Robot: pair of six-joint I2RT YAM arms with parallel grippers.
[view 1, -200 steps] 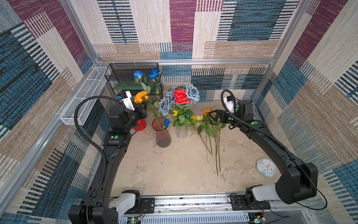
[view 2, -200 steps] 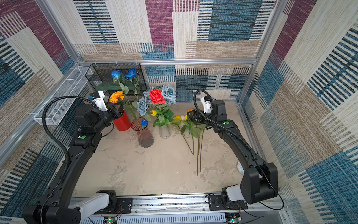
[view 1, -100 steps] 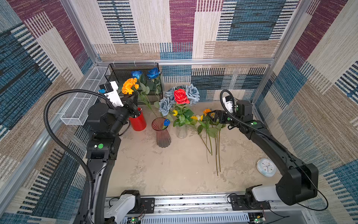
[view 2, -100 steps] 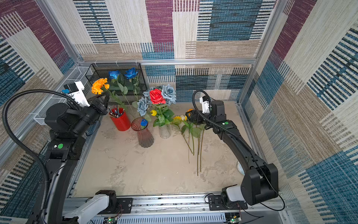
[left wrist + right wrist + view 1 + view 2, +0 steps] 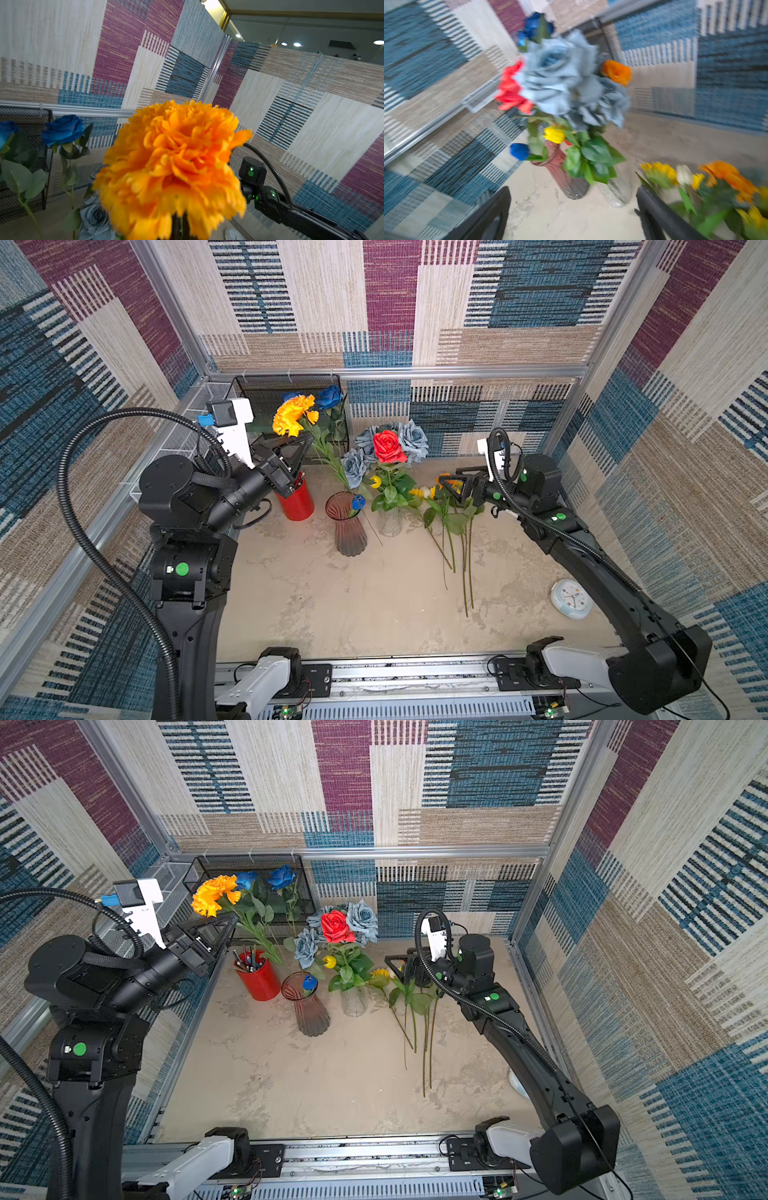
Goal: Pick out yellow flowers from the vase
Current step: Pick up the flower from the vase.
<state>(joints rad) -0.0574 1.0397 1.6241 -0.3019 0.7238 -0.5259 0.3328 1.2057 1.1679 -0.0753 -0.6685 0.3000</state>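
The left gripper is pinched shut on the stem just under an orange-yellow flower. It holds the flower high over the red cup near the back-left corner of the bench. Whether the stem's foot sits in the dark ribbed vase cannot be told. The right gripper stands wide open and empty over the heads of the yellow flowers lying toward the right edge. A yellow tulip shows among the leaves under the red rose.
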